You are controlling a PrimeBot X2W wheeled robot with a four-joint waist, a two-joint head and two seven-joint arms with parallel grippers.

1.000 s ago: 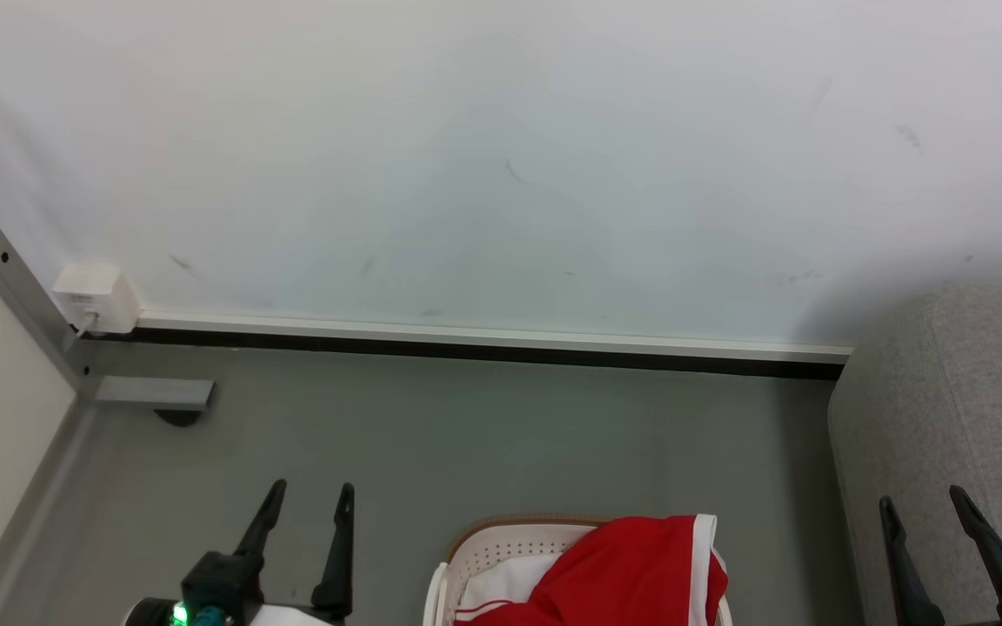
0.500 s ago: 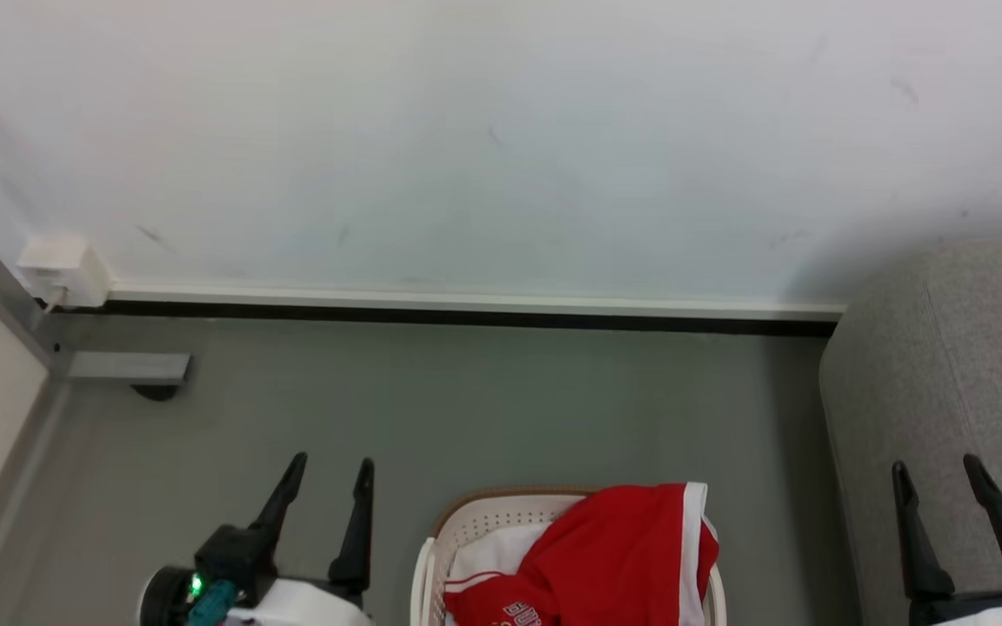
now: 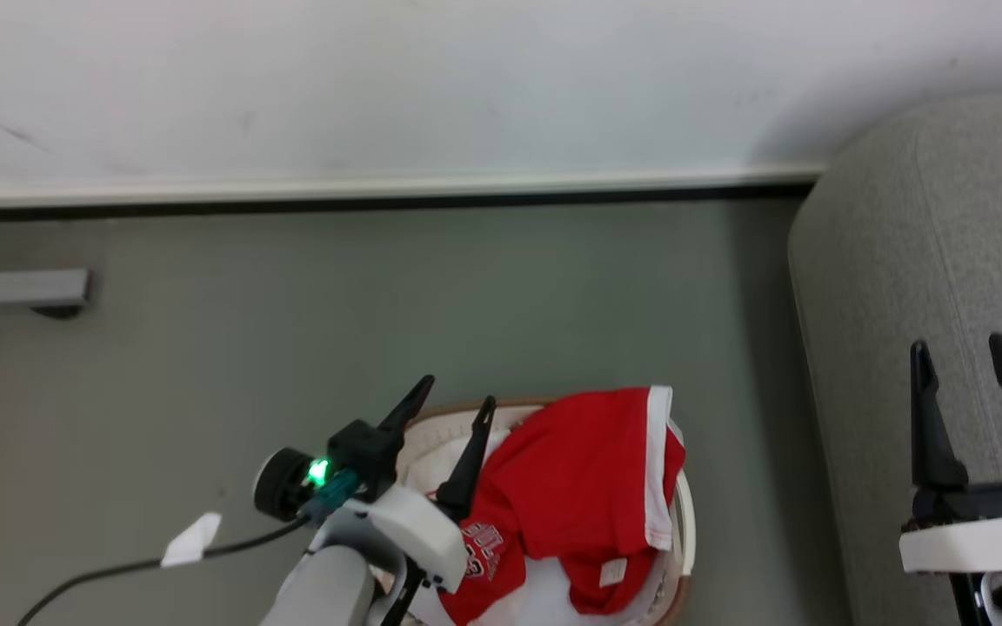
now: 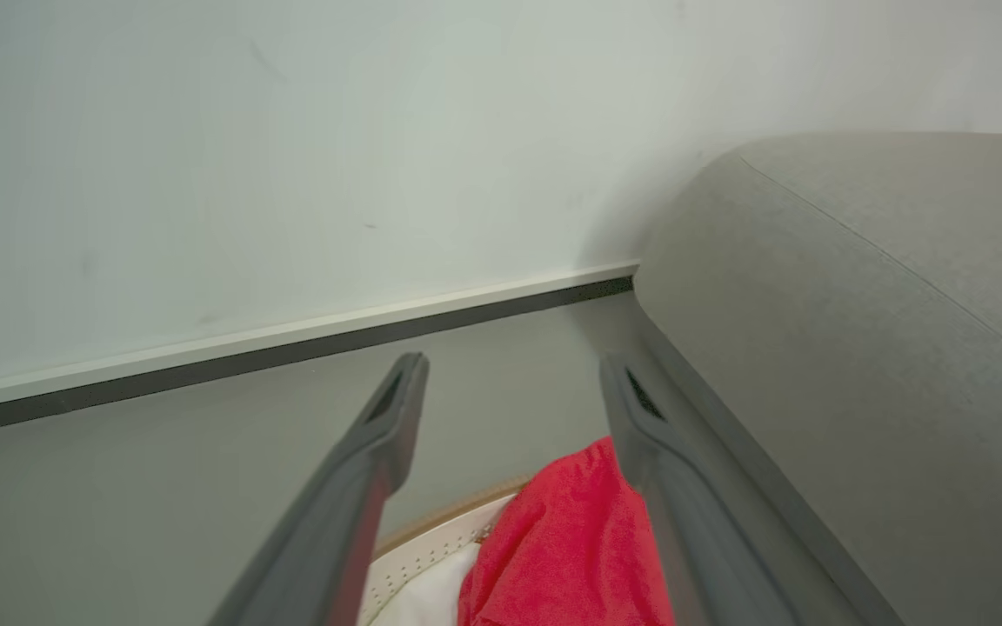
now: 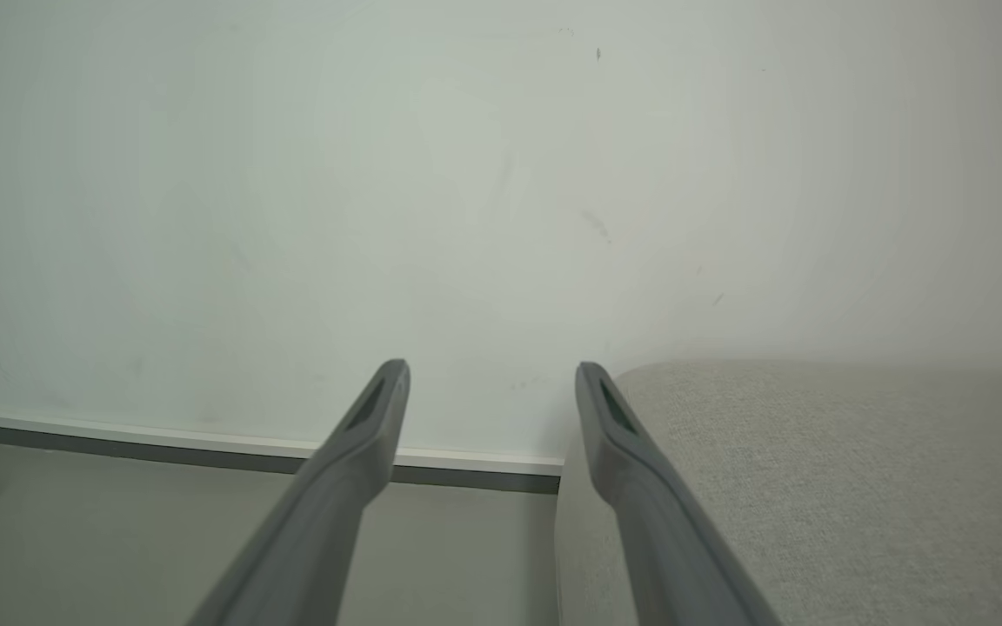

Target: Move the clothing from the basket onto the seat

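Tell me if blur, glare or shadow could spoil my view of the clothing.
Head view: clothing and basket fairly sharp, evenly lit, no glare; soft shadow on the wall beside the seat. Left wrist view: left tool near and soft, clothing slightly blurred. Right wrist view: even light, right tool soft-edged.

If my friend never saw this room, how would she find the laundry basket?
Start at the big grey seat on the right of the head view, then look down at the grey floor just left of it. The basket stands there: off-white plastic with small round holes and a brown rim band. Nothing else nearby has red clothing heaped in it.
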